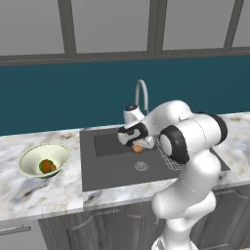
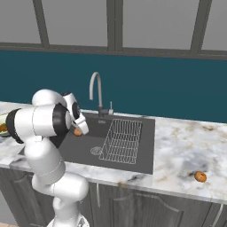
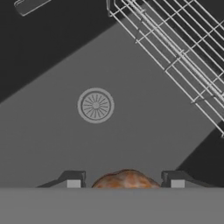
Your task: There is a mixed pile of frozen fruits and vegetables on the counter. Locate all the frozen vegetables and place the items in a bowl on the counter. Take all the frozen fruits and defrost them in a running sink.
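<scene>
Above the sink (image 1: 112, 171), the gripper (image 3: 126, 180) was clamped on an orange fruit (image 3: 126, 179), its lower half cut off in the hand view, while another orange piece (image 2: 200, 176) lay on the counter (image 2: 186, 150) and the bowl (image 1: 44, 158) held half-hidden pieces.

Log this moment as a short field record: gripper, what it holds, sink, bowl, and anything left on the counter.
gripper: over the sink basin, jaws closed on an orange fruit
held fruit: round, orange, between the fingertips
sink: dark grey basin, drain below the hand, wire rack on the right side
bowl: on the counter left of the sink, green and brown-orange pieces inside
second orange fruit: on the counter, right of the sink
</scene>
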